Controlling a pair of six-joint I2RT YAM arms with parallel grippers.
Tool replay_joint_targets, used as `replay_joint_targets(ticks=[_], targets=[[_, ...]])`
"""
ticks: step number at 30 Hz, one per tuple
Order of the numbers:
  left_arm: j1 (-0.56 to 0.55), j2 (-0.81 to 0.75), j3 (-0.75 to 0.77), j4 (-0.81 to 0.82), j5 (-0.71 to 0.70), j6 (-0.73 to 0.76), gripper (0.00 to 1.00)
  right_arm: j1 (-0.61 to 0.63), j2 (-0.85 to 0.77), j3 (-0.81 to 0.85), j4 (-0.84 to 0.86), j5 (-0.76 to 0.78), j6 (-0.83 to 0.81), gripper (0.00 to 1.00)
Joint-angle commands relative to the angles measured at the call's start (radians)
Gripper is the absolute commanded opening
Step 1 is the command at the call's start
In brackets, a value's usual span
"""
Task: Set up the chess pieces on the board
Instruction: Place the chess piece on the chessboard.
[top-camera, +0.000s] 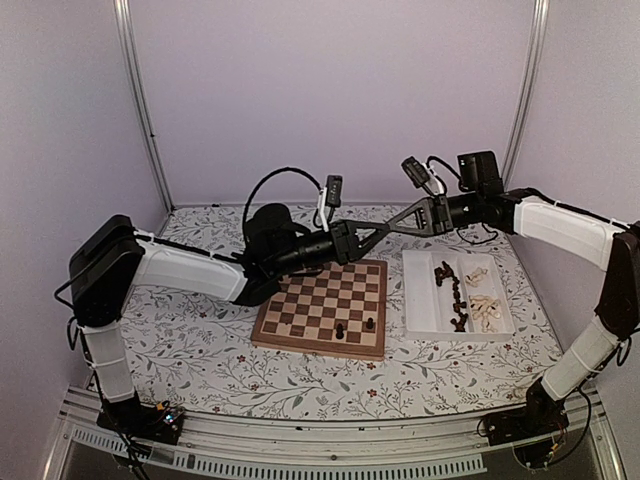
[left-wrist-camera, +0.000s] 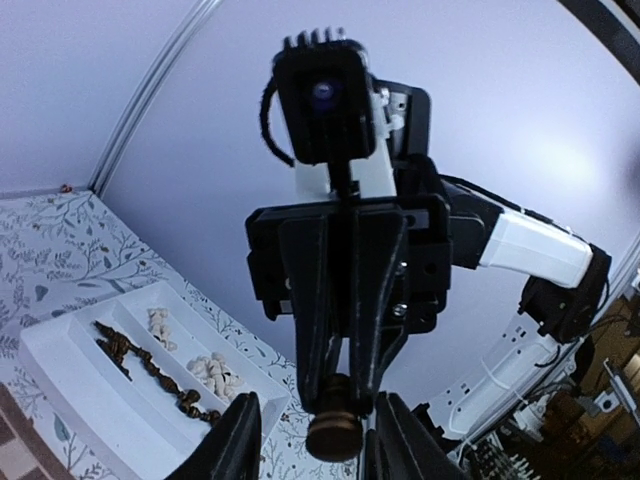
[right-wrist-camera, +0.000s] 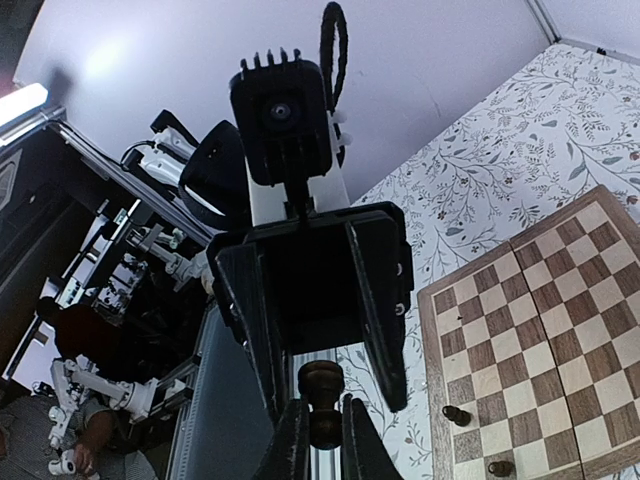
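Right gripper (right-wrist-camera: 322, 418), at the bottom of its wrist view, is pinched tight on a dark chess piece (right-wrist-camera: 322, 385). The left gripper (left-wrist-camera: 320, 405) is spread wide either side of it. They meet over the far edge of the board (top-camera: 300, 318). Two dark pieces (top-camera: 340, 330) stand on its near row, and other pieces (top-camera: 487, 308) lie in the white tray (top-camera: 420, 300) at right.

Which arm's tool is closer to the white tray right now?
Right. The right tool hangs just beyond the far board-side corner of the tray; the left tool reaches over the far edge of the board, farther from it.
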Motion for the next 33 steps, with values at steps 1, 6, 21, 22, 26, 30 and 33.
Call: replay_joint_targets(ticks=[1, 6, 21, 22, 26, 30, 33], targets=[[0.030, -0.101, 0.018, -0.232, -0.023, 0.130, 0.47, 0.011, -0.025, 0.137, -0.235, 0.161, -0.256, 0.01], [0.118, -0.307, 0.022, -0.685, -0.103, 0.376, 0.54, 0.033, -0.014, 0.234, -0.461, 0.410, -0.518, 0.00], [0.478, -0.517, -0.158, -0.784, -0.224, 0.384, 0.60, 0.429, 0.117, 0.186, -0.672, 1.077, -0.894, 0.00], [0.483, -0.519, -0.161, -0.793, -0.240, 0.407, 0.59, 0.447, 0.129, 0.183, -0.680, 1.093, -0.899, 0.00], [0.483, -0.524, -0.147, -0.825, -0.250, 0.442, 0.60, 0.498, 0.196, 0.173, -0.696, 1.151, -0.910, 0.00], [0.485, -0.531, -0.140, -0.830, -0.226, 0.437, 0.60, 0.512, 0.241, 0.192, -0.698, 1.181, -0.904, 0.00], [0.485, -0.529, -0.138, -0.837, -0.218, 0.437, 0.59, 0.512, 0.276, 0.228, -0.701, 1.201, -0.901, 0.01]])
